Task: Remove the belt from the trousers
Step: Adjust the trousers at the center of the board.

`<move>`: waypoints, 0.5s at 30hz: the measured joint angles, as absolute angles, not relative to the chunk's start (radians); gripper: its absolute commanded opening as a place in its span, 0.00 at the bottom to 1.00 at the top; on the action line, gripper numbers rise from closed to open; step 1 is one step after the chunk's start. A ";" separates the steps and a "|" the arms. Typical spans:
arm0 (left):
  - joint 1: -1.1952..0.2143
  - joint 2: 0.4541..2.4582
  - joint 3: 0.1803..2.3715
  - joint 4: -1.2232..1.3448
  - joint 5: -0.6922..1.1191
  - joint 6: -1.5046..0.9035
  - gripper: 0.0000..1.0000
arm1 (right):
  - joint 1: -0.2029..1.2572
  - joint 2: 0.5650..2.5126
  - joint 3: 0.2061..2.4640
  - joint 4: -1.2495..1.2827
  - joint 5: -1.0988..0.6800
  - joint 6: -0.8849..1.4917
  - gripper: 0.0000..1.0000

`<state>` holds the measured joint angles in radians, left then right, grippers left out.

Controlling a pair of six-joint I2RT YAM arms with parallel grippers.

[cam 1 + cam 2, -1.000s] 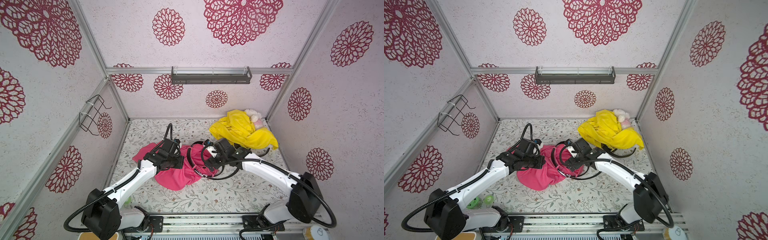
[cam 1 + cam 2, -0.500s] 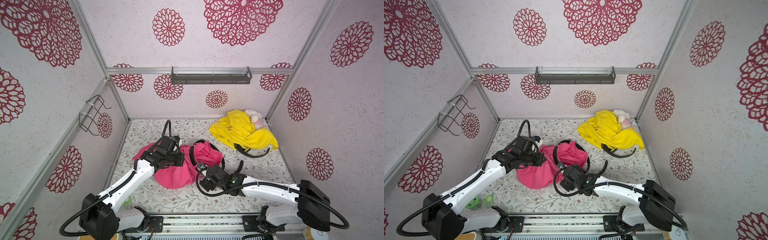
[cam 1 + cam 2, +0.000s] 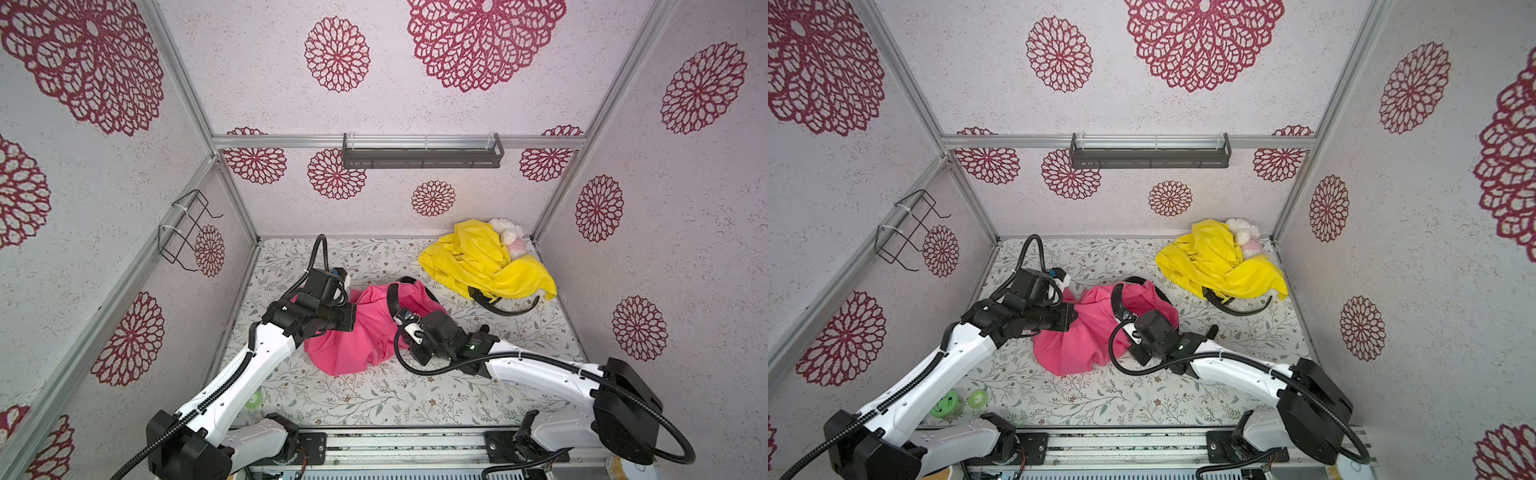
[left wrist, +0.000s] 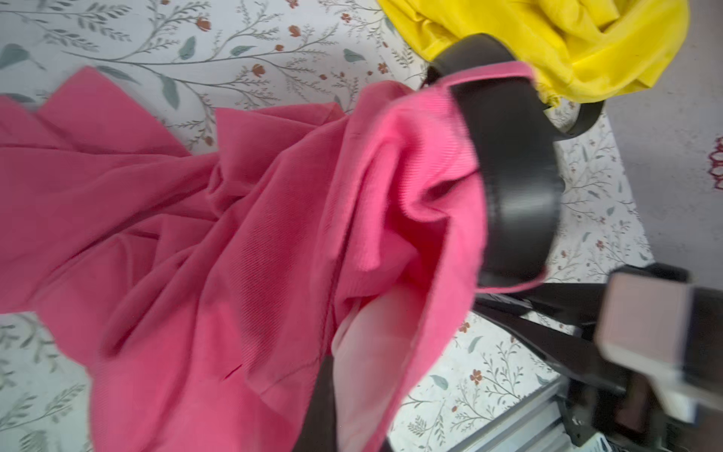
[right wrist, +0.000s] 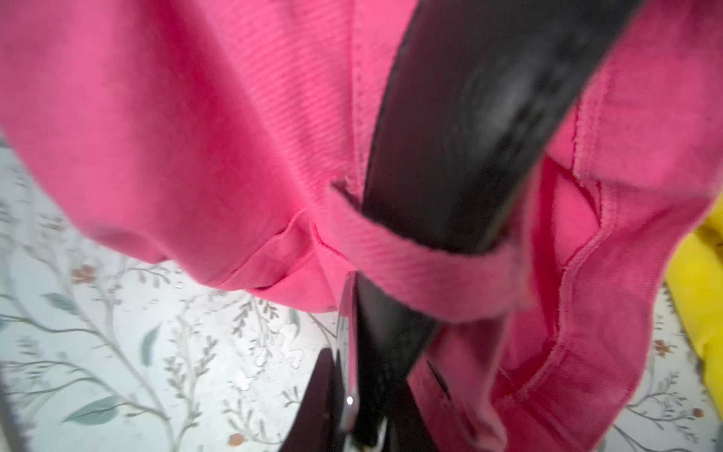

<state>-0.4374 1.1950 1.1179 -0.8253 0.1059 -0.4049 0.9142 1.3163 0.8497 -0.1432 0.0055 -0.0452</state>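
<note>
My left gripper [image 3: 352, 322] pinches the pink trousers [image 3: 357, 347]; my right gripper [image 3: 402, 322], touching the trousers, is closed on the black belt [image 3: 390, 297].

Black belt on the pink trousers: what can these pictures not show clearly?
- Black leather belt, much of its length: in both top views, folds of the pink cloth trousers hide it.
- Right gripper, jaws: right wrist view blurred; grip uncertain.
- Belt's end: right wrist view, edge cuts it off.

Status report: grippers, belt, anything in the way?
Left gripper shut on pink trousers. Right gripper shut on black belt. Belt threaded through pink belt loop; nothing else blocking.
</note>
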 measured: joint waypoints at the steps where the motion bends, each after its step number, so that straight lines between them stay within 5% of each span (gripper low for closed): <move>1: -0.425 1.195 1.131 -0.837 0.096 -0.396 0.00 | 0.897 1.300 0.867 -0.167 -0.043 -0.050 0.04; 3: -0.406 1.195 1.163 -0.859 0.068 -0.373 0.63 | 0.859 1.267 0.904 -0.213 -0.147 -0.060 0.03; 4: -0.404 1.196 1.175 -0.868 0.052 -0.365 0.86 | 0.847 1.256 0.920 -0.233 -0.184 -0.062 0.02; 5: -0.401 1.198 1.188 -0.880 0.037 -0.363 0.99 | 0.834 1.246 0.935 -0.255 -0.220 -0.064 0.02; 15: -0.587 1.073 1.183 -0.788 -0.075 -0.317 0.97 | 0.741 1.288 1.072 -0.477 -0.405 -0.090 0.01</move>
<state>-0.5873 1.0733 1.1828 -0.7876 -0.0746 -0.3172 0.7406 1.2884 1.0718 -0.4774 -0.4046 -0.0898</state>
